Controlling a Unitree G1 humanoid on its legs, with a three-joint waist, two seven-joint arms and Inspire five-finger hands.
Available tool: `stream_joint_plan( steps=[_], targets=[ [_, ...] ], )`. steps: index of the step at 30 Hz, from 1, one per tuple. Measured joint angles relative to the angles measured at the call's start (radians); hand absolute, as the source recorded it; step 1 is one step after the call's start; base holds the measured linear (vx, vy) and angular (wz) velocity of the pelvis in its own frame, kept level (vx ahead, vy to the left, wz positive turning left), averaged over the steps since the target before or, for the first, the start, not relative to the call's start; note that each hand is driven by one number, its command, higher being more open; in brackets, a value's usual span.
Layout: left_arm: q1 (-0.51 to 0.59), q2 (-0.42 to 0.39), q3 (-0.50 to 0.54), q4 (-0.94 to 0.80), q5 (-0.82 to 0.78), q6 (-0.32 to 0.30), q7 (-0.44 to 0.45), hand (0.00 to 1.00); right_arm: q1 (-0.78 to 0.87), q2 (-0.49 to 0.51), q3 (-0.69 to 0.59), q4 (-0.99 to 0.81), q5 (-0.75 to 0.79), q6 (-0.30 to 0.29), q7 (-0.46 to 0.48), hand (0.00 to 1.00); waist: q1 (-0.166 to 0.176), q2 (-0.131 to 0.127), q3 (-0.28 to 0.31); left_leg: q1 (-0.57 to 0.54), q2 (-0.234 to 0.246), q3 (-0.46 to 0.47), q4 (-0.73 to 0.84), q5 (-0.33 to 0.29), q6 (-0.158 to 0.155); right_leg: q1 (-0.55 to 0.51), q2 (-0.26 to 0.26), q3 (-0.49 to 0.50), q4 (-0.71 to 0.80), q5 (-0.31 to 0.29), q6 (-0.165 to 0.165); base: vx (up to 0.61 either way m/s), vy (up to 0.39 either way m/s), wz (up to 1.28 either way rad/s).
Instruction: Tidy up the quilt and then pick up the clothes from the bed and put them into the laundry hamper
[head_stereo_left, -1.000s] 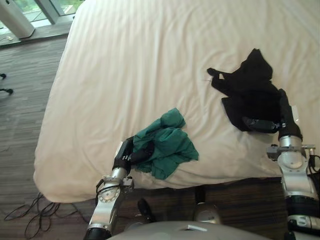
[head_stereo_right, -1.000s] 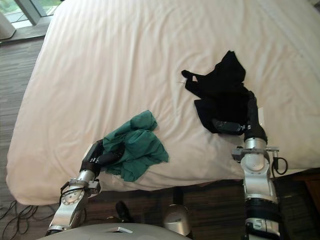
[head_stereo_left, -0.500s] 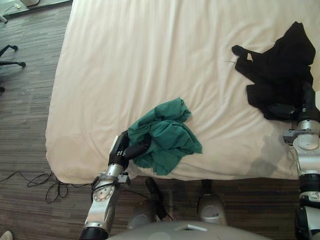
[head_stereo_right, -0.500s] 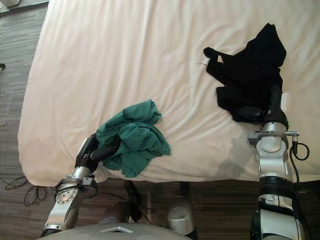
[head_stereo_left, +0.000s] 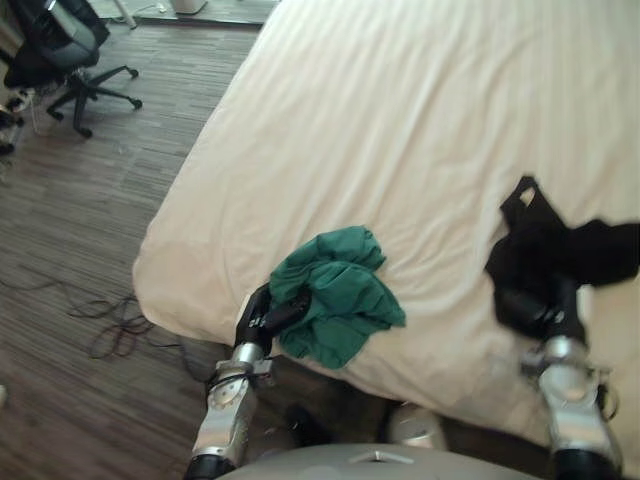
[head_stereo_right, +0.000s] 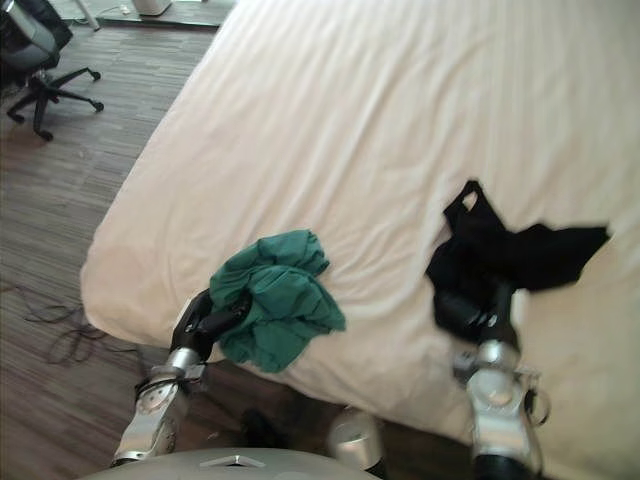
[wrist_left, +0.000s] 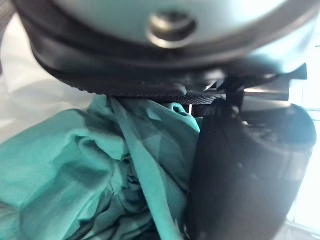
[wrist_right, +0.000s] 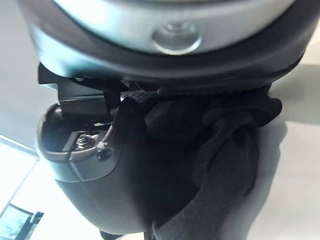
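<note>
A crumpled green garment lies near the foot edge of the bed, and my left hand is shut on its near side. In the left wrist view the green cloth is bunched against the palm beside the thumb. A black garment lies to the right on the white quilt. My right hand is at its near edge. In the right wrist view black cloth is gathered under the palm, with the thumb beside it.
The quilt lies smooth over the bed, with its corner hanging toward the wooden floor on the left. A black office chair stands at the far left.
The camera has swung, so the whole scene has shifted. My right hand's fingers have curled into the black garment, which has bunched toward it. My left hand still holds the green garment.
</note>
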Motion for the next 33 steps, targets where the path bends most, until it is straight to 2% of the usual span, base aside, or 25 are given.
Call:
stream_joint_plan(
  steps=[2,4,5,6,9,10,11,12,13,14,15,16,17,18,19,21,22,24,27,28,29,30,31,32,33],
  targets=[
    [-0.005,-0.007,-0.019,0.003,0.001,-0.001,-0.002,0.0,0.018,0.012,-0.003,0.005,0.041,0.001,0.007,0.0,-0.009,-0.002,0.0,0.053,0.013,0.027,-0.044,0.008,-0.044,0.003,-0.008,-0.032,0.044,-0.009,-0.012,0.01,0.117,0.55],
    [-0.001,-0.013,-0.048,0.007,0.002,0.011,-0.005,0.0,0.039,0.015,0.005,0.002,0.058,0.007,0.038,0.0,-0.019,0.008,-0.005,0.127,-0.021,0.052,-0.201,0.033,-0.079,0.016,-0.019,-0.066,0.071,-0.009,-0.009,-0.03,0.24,0.53],
    [-0.001,-0.012,-0.045,0.016,0.002,0.015,-0.005,0.0,0.041,0.025,0.018,0.001,0.058,0.01,0.038,0.0,-0.022,-0.002,-0.003,0.139,-0.037,0.046,-0.233,0.043,-0.084,0.021,-0.027,-0.07,0.076,-0.007,-0.006,-0.1,0.258,0.42],
    [0.018,-0.012,-0.035,0.035,0.001,0.038,0.003,0.0,0.06,0.052,0.061,-0.01,0.057,0.019,0.041,0.0,-0.023,-0.029,-0.009,0.147,-0.067,0.021,-0.275,0.065,-0.072,0.024,-0.051,-0.09,0.091,0.003,0.008,-0.09,0.18,0.41],
    [0.06,-0.015,-0.033,0.048,0.001,0.058,0.021,0.0,0.104,0.098,0.109,-0.031,0.055,0.017,0.049,0.0,-0.017,-0.053,-0.005,0.152,-0.102,-0.056,-0.338,0.099,-0.05,0.04,-0.091,-0.12,0.152,0.006,0.013,-0.11,0.11,0.85],
    [0.079,-0.02,-0.037,0.056,0.002,0.067,0.038,0.0,0.125,0.12,0.109,-0.03,0.053,0.018,0.047,0.0,-0.015,-0.054,-0.005,0.136,-0.115,-0.12,-0.35,0.115,-0.036,0.031,-0.119,-0.089,0.222,0.005,0.011,-0.08,0.086,1.56],
    [0.105,-0.026,-0.04,0.058,0.002,0.069,0.06,0.0,0.153,0.126,0.109,-0.031,0.053,0.018,0.04,0.0,-0.008,-0.05,-0.001,0.107,-0.134,-0.199,-0.342,0.122,-0.026,0.001,-0.143,0.016,0.319,-0.004,-0.012,-0.06,0.071,1.74],
    [0.118,-0.031,-0.041,0.058,0.002,0.069,0.071,0.0,0.168,0.126,0.109,-0.029,0.053,0.017,0.034,0.0,-0.001,-0.054,0.0,0.094,-0.141,-0.242,-0.34,0.126,-0.018,-0.024,-0.148,0.102,0.367,-0.009,-0.017,-0.05,0.068,2.0],
    [0.14,-0.021,-0.034,0.059,0.001,0.069,0.086,0.0,0.197,0.129,0.109,-0.018,0.054,0.018,0.025,0.0,0.004,-0.065,0.0,0.057,-0.145,-0.336,-0.343,0.137,-0.014,-0.057,-0.116,0.286,0.399,-0.068,-0.017,-0.08,-0.026,2.25],
    [0.149,-0.007,-0.009,0.071,0.001,0.071,0.108,0.0,0.228,0.13,0.108,-0.013,0.054,0.018,0.003,0.0,0.01,-0.076,0.002,0.011,-0.162,-0.431,-0.346,0.154,-0.001,-0.041,-0.062,0.391,0.356,-0.111,0.0,-0.08,-0.026,2.26],
    [0.155,0.003,0.003,0.075,0.001,0.071,0.119,0.0,0.242,0.13,0.108,-0.008,0.054,0.018,-0.009,0.0,0.018,-0.088,0.003,-0.004,-0.173,-0.468,-0.348,0.164,0.0,-0.029,-0.04,0.421,0.317,-0.11,0.003,-0.08,-0.074,2.05],
    [0.174,0.025,0.039,0.076,0.001,0.074,0.134,0.0,0.27,0.13,0.108,0.004,0.054,0.018,-0.028,0.0,0.04,-0.126,0.004,-0.03,-0.219,-0.536,-0.349,0.176,0.01,0.001,-0.018,0.443,0.249,-0.132,0.0,-0.05,-0.056,1.62],
    [0.191,0.031,0.071,0.073,0.002,0.079,0.149,0.0,0.314,0.13,0.108,-0.006,0.053,0.017,-0.046,0.0,0.063,-0.156,0.004,-0.055,-0.259,-0.6,-0.343,0.185,0.013,0.042,-0.013,0.476,0.178,-0.209,0.012,-0.05,-0.08,1.52],
    [0.202,0.032,0.082,0.068,0.004,0.079,0.154,0.0,0.341,0.132,0.108,-0.02,0.053,0.014,-0.05,0.0,0.067,-0.171,0.003,-0.071,-0.281,-0.628,-0.34,0.192,0.013,0.057,-0.001,0.511,0.14,-0.261,0.019,-0.05,-0.111,1.48],
    [0.207,0.028,0.083,0.082,0.008,0.092,0.155,0.0,0.381,0.131,0.102,-0.023,0.054,-0.001,-0.058,0.0,0.071,-0.171,0.008,-0.073,-0.303,-0.671,-0.381,0.221,0.025,0.06,0.028,0.547,0.121,-0.276,0.042,-0.06,-0.119,1.36],
    [0.209,0.035,0.083,0.058,0.015,0.113,0.151,0.0,0.413,0.135,0.1,-0.024,0.057,0.001,-0.064,0.0,0.088,-0.19,0.014,-0.075,-0.304,-0.605,-0.397,0.206,0.074,0.052,0.034,0.552,0.143,-0.294,0.026,-0.06,-0.082,1.05],
    [0.207,0.035,0.08,0.041,0.015,0.113,0.151,0.0,0.433,0.134,0.097,-0.03,0.061,0.012,-0.069,0.0,0.102,-0.2,0.023,-0.115,-0.306,-0.548,-0.298,0.254,0.096,0.062,0.016,0.501,0.17,-0.276,0.064,-0.01,-0.022,0.99],
    [0.205,0.018,0.067,-0.001,0.014,0.113,0.148,0.0,0.487,0.155,0.096,-0.049,0.091,0.051,-0.098,0.0,0.116,-0.212,0.024,-0.145,-0.33,-0.521,-0.25,0.263,0.097,0.094,-0.003,0.398,0.18,-0.269,0.084,0.0,-0.001,1.17],
    [0.223,-0.042,0.077,-0.087,0.005,0.095,0.132,0.0,0.52,0.2,0.096,-0.093,0.094,0.076,-0.125,0.0,0.143,-0.193,0.041,-0.226,-0.338,-0.465,-0.195,0.283,0.09,0.088,0.02,0.317,0.216,-0.266,0.087,-0.07,0.077,1.16],
    [0.22,-0.056,0.062,-0.089,0.0,0.095,0.134,0.0,0.523,0.197,0.095,-0.098,0.096,0.08,-0.129,0.0,0.144,-0.181,0.043,-0.216,-0.336,-0.456,-0.235,0.217,0.03,0.089,0.026,0.302,0.212,-0.278,0.065,-0.19,0.164,1.2],
    [0.199,-0.065,0.066,-0.071,-0.013,0.096,0.141,0.0,0.514,0.2,0.093,-0.103,0.096,0.081,-0.139,0.0,0.117,-0.183,0.046,-0.215,-0.315,-0.289,-0.275,0.12,0.125,0.109,0.025,0.252,0.168,-0.29,0.053,-0.21,0.177,1.41],
    [0.167,-0.048,0.066,-0.043,-0.028,0.102,0.149,0.0,0.513,0.214,0.093,-0.105,0.097,0.078,-0.151,0.0,0.105,-0.206,0.053,-0.252,-0.275,-0.198,-0.115,0.025,0.149,0.105,0.011,0.238,0.129,-0.29,0.038,-0.27,0.193,1.19],
    [0.134,-0.031,0.063,-0.024,-0.034,0.102,0.158,0.0,0.513,0.216,0.095,-0.125,0.096,0.081,-0.153,0.0,0.147,-0.203,0.078,-0.304,-0.19,-0.192,0.201,-0.062,0.206,0.098,-0.003,0.232,0.147,-0.25,0.047,-0.18,0.148,0.48],
    [0.132,-0.028,0.059,-0.011,-0.034,0.103,0.159,0.0,0.514,0.213,0.094,-0.145,0.096,0.084,-0.153,0.0,0.16,-0.186,0.084,-0.302,-0.153,-0.223,0.276,-0.11,0.175,0.099,0.013,0.239,0.16,-0.248,0.051,-0.11,0.124,0.02],
    [0.129,-0.025,0.051,0.022,-0.034,0.11,0.164,0.0,0.513,0.21,0.093,-0.16,0.091,0.072,-0.153,0.0,0.161,-0.138,0.081,-0.264,-0.155,-0.343,0.202,-0.122,0.099,0.101,0.06,0.241,0.167,-0.246,0.073,-0.06,0.132,0.4]
  ],
)
